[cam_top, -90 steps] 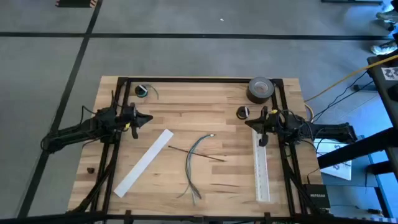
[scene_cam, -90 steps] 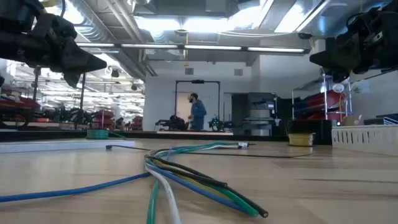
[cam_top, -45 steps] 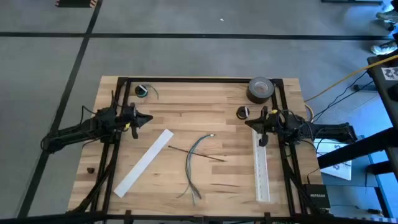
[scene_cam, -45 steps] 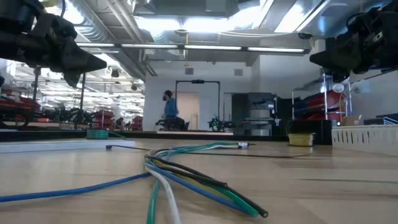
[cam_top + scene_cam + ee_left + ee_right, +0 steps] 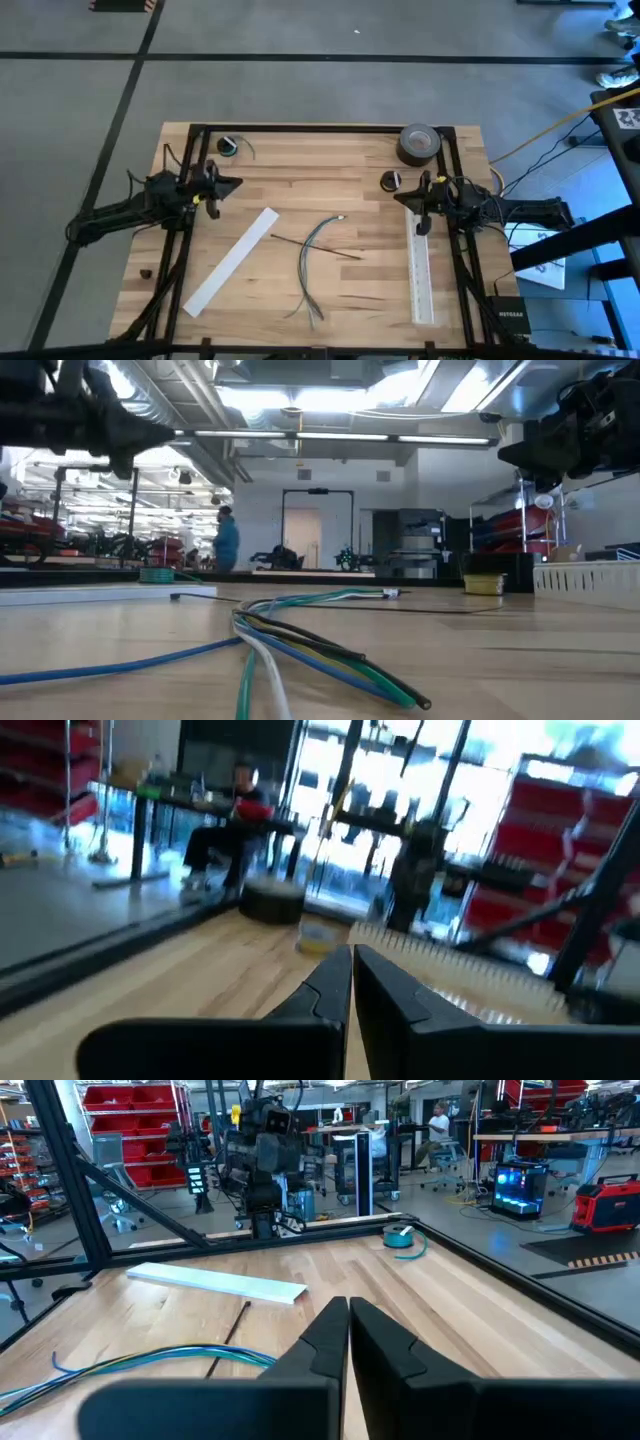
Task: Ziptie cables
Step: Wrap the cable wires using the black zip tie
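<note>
The cables [image 5: 308, 262], a loose curved bundle of thin grey-green wires, lie flat on the wooden table near its middle. They also show in the low view [image 5: 300, 635] and the right wrist view [image 5: 150, 1358]. The ziptie [image 5: 315, 247], a thin black strip, lies across their far part, also in the right wrist view [image 5: 232, 1330]. My left gripper [image 5: 238, 183] hovers shut over the table's left part, well left of the cables, and shows shut in its wrist view [image 5: 352, 955]. My right gripper [image 5: 397, 197] hovers shut over the right part [image 5: 348, 1308].
A long white strip [image 5: 232, 260] lies slantwise left of the cables; another [image 5: 422, 280] lies along the right rail. A dark tape roll [image 5: 420, 143] sits at the far right corner and a small green roll [image 5: 230, 146] at the far left. Black frame rails border the table.
My left gripper has gone up a little and slightly toward the table's far edge, still shut. A person in the room behind has walked to the left. The cables and ziptie have stayed put.
</note>
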Robot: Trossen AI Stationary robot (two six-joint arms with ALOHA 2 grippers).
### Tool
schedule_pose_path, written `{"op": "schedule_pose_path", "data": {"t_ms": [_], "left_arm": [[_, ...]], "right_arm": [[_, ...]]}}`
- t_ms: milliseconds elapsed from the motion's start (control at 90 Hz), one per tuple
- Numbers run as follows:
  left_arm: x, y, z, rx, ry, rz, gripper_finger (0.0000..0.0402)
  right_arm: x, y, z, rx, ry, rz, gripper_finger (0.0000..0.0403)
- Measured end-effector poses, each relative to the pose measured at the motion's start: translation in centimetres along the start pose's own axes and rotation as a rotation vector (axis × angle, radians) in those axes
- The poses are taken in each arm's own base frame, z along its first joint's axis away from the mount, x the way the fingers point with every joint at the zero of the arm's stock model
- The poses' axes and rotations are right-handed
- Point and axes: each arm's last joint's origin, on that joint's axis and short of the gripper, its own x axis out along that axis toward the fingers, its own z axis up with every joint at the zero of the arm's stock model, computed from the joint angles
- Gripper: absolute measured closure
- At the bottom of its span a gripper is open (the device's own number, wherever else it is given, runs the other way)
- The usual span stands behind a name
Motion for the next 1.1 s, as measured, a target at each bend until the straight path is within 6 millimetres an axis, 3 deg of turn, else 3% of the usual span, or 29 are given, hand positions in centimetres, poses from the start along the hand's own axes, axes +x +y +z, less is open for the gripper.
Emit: {"op": "schedule_pose_path", "data": {"t_ms": [278,622,1100], "left_arm": [[0.2,-0.4,2.2,0.05,0.001,0.04,0.0402],[3.5,-1.3,4.9,0.075,0.166,0.066,0.0402],[4.3,-1.7,4.8,-0.049,0.204,0.04,0.0402]], "right_arm": [[0.0,0.0,0.0,0.0,0.0,0.0,0.0403],[0.0,0.0,0.0,0.0,0.0,0.0,0.0403],[0.0,0.0,0.0,0.0,0.0,0.0,0.0403]]}}
